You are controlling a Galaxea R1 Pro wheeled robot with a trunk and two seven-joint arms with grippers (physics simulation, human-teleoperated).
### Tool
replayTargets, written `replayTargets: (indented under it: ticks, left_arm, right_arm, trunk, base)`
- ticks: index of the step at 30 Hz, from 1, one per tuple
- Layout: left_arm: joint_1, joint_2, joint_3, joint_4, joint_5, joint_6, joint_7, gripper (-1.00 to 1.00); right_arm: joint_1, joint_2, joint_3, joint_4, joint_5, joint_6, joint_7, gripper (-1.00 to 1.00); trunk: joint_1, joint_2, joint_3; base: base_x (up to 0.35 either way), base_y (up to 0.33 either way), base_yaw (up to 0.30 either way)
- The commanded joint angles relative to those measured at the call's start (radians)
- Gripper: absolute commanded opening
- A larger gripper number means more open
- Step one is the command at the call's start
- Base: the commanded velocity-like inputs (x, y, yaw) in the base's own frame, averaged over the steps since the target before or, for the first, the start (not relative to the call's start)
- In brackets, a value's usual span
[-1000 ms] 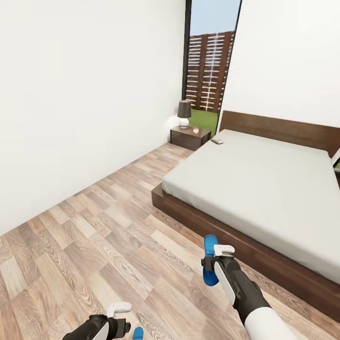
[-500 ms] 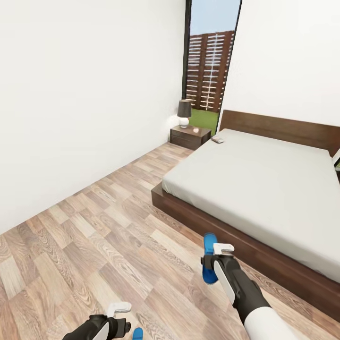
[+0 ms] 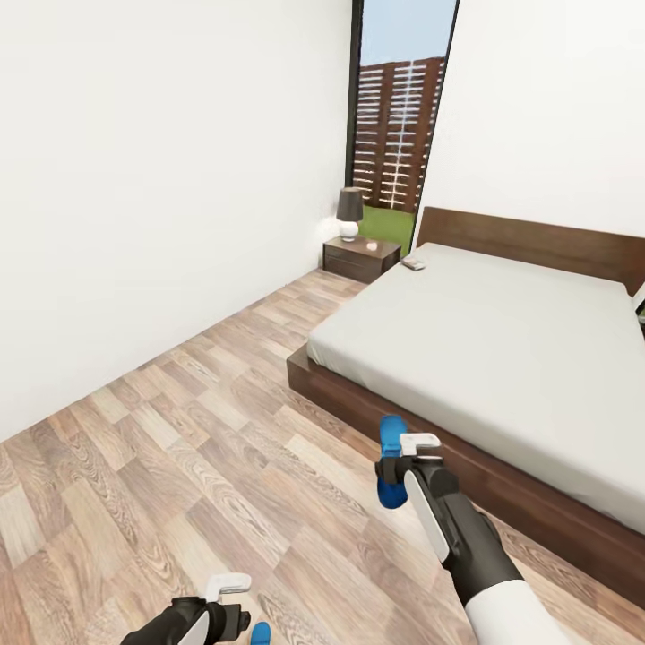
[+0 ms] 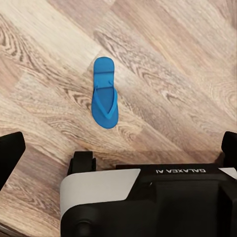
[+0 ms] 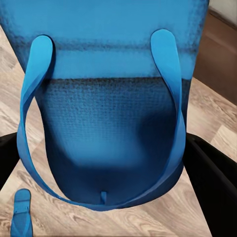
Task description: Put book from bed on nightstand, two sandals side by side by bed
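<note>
My right gripper (image 3: 392,469) is shut on one blue sandal (image 3: 389,455), holding it above the wood floor just off the bed's (image 3: 502,349) near side. The right wrist view has that sandal (image 5: 106,98) up close, straps facing the camera, between dark fingers (image 5: 213,180). The other sandal (image 4: 104,94) lies flat on the floor under my open left gripper (image 4: 118,150); it peeks in at the head view's bottom edge (image 3: 261,634) beside the left gripper (image 3: 235,616). A small flat thing, the book (image 3: 413,263), rests on the mattress's far corner by the nightstand (image 3: 361,258).
A dark-shaded lamp (image 3: 349,213) stands on the nightstand in front of a tall window (image 3: 394,125). A white wall (image 3: 161,179) runs along the left. Wood-plank floor (image 3: 197,421) stretches between that wall and the bed's dark base (image 3: 358,408).
My right arm has carried the held sandal a little forward and higher, nearer the bed's base. The left arm and the floor sandal have hardly moved.
</note>
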Motion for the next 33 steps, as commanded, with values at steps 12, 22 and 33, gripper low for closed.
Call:
replayTargets:
  ticks: [12, 22, 33]
  left_arm:
    - [0.0, -0.001, -0.009, -0.002, 0.01, 0.007, -0.001, 1.0]
    - [0.0, -0.002, -0.009, -0.002, 0.01, 0.007, -0.002, 1.0]
    - [0.0, -0.002, -0.009, -0.002, 0.01, 0.007, -0.003, 1.0]
  right_arm:
    - [0.0, 0.0, 0.004, -0.018, -0.013, 0.029, -0.012, -1.0]
    - [0.0, -0.001, 0.004, -0.016, -0.021, 0.028, -0.011, -1.0]
    - [0.0, 0.0, 0.005, -0.015, -0.024, 0.03, -0.009, -1.0]
  trunk:
    - [0.046, -0.085, -0.039]
    - [0.085, -0.155, -0.07]
    - [0.127, -0.232, -0.117]
  base:
    - [0.0, 0.0, 0.0]
    - [0.0, 0.0, 0.0]
    - [0.0, 0.0, 0.0]
